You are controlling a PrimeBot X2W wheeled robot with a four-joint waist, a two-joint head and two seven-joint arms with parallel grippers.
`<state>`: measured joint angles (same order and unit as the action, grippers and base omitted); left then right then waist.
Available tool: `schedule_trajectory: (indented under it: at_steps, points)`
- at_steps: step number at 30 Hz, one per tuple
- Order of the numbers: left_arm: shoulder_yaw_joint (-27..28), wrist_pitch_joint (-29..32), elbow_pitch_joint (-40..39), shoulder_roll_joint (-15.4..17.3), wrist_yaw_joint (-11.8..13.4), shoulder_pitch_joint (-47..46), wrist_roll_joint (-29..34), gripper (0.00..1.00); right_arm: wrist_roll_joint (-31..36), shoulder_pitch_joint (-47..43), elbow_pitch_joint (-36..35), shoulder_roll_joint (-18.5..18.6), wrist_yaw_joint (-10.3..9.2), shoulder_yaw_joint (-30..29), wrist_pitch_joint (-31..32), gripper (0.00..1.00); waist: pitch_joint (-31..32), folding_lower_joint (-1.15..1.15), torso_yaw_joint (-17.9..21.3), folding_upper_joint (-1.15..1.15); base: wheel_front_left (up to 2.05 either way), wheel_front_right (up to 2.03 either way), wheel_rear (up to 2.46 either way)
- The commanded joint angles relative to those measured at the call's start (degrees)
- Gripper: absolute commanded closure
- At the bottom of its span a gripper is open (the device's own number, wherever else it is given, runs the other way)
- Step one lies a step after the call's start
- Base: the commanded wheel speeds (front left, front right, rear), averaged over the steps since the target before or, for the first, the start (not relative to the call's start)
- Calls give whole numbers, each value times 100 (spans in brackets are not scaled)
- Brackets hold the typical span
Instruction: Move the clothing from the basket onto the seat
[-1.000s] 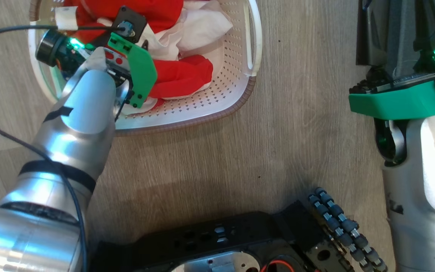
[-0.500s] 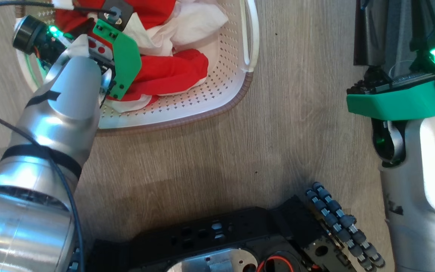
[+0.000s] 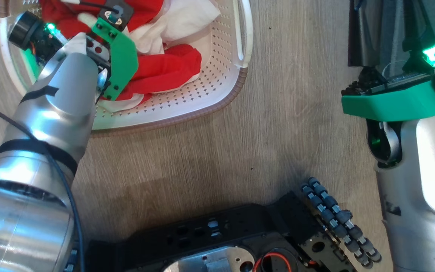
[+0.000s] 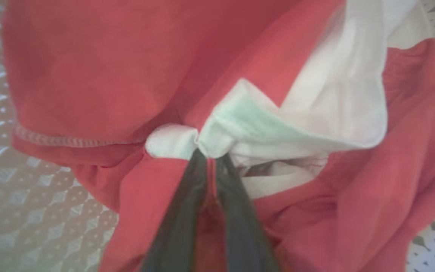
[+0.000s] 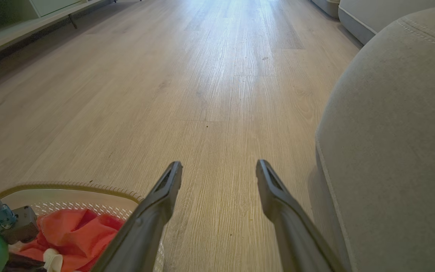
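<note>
open wooden floor [image 5: 217, 94] runs between the basket [image 5: 70, 186] and the seat [image 5: 398, 132]'s rounded side.

1 basket [image 3: 212, 88], 1 clothing bundle [image 3: 164, 71], 1 seat [image 5: 391, 151], 2 pincers [image 4: 210, 156] [image 5: 219, 168]

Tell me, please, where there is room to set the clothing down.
Bare floor lies between the basket and the seat, ahead of the right pincer; the seat's visible cushion is bare. Crowded: the basket, where the left pincer grips the clothing.

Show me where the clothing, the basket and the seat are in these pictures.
clothing [image 3: 164, 70], head view, on the red fold lying in the basket.
basket [image 3: 213, 75], head view, on its perforated white side wall.
seat [image 5: 391, 132], right wrist view, on the grey cushion's rounded side.
</note>
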<state>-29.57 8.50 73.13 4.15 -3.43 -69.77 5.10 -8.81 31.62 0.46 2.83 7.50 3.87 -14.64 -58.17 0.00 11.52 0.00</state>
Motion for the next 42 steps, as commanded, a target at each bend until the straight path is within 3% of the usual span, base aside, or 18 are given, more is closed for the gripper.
schedule_trajectory:
  at_steps: [1, 9, 17, 23, 32, 42]
  points:
    - [29, -6, -61, 142, -10, 97, 31, 100, -39, -148, -140, 5, -1, 81, -36, 0, 15, 0, 4, 0, 0, 0, 0]
    - [145, -609, -195, -47, -129, 313, -367, 100, -66, -286, -5, 5, -1, -36, -36, 0, 500, 0, -139, 0, 0, 0, 0]
    - [529, -1878, -617, -117, -230, 1047, -1175, 100, 104, -752, 238, 5, -1, -205, -36, 0, 1774, 0, -515, 0, 0, 0, 0]
    - [851, -2268, -1044, -117, -280, 1718, -1706, 100, 251, -1115, 383, 5, -1, -350, -36, 0, 2733, 0, -717, 0, 0, 0, 0]
    - [1434, -2347, -2788, 117, -222, 3117, -2211, 100, 327, -1653, 542, 50, -1, -528, -36, 0, 3829, 0, -846, 0, 0, 0, 0]
    - [1752, -2349, -4434, 227, -31, 4414, -2396, 100, 326, -1984, 610, 102, -1, -641, -36, 0, 4412, 0, -892, 0, 0, 0, 0]
